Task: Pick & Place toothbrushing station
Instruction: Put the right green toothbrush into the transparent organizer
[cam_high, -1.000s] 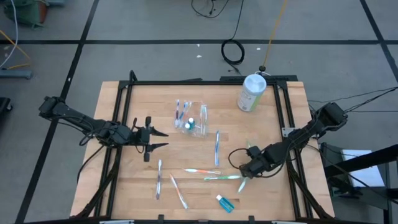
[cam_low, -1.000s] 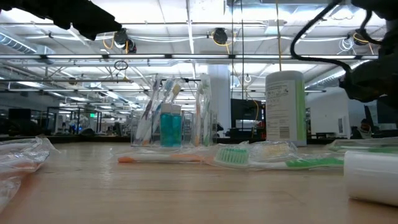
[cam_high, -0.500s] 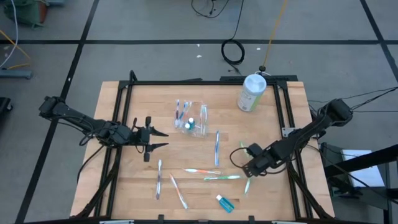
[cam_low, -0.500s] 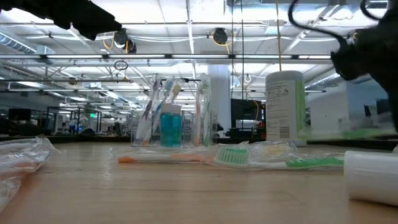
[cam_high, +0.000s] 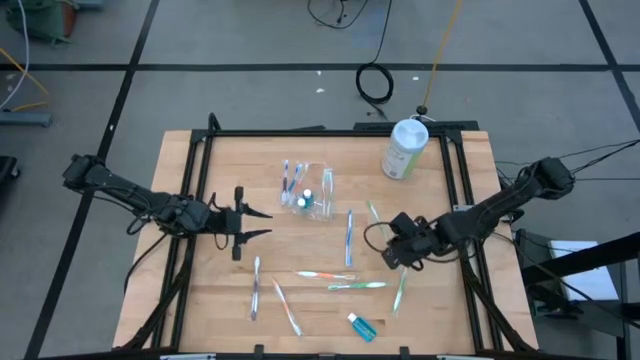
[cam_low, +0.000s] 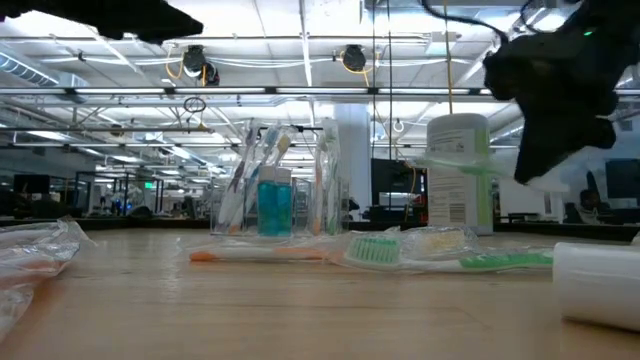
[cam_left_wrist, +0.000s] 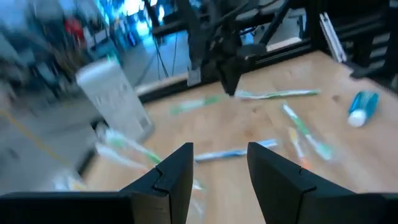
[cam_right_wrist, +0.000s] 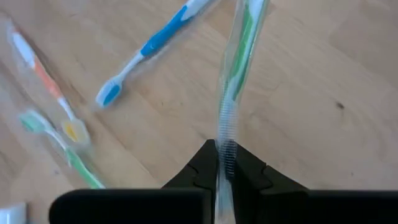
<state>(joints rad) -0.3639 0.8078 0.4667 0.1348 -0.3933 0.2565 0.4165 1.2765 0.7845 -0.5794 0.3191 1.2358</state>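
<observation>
The toothbrushing station (cam_high: 310, 190) is a clear slotted holder at the table's far middle, standing on its base, with toothbrushes and a blue tube in it. It also shows in the low view (cam_low: 275, 190). My right gripper (cam_high: 390, 232) is to its right, above the table, shut on a green toothbrush in a clear wrapper (cam_high: 373, 212). My left gripper (cam_high: 255, 225) is open and empty at the table's left, its fingers pointing right (cam_left_wrist: 217, 168). My right gripper (cam_right_wrist: 222, 160) pinches the toothbrush's head through the clear wrapper (cam_right_wrist: 225, 134) between its two fingers. The fingers lie along the toothbrush, which sticks out past them toward the table's far left. In the low view the toothbrush (cam_low: 455, 160) hangs about level, clear of the table.
A white-and-green canister (cam_high: 404, 148) stands at the far right. Loose wrapped toothbrushes lie on the table: a blue one (cam_high: 349, 237), an orange one (cam_high: 322, 274), green ones (cam_high: 357, 286) (cam_high: 400, 291) and two near the front left (cam_high: 255, 287). A teal tube (cam_high: 362, 326) lies at the front.
My right gripper has risen and gone toward the table's far edge, carrying the wrapped green toothbrush clear of the table. The toothbrush now points toward the far left.
</observation>
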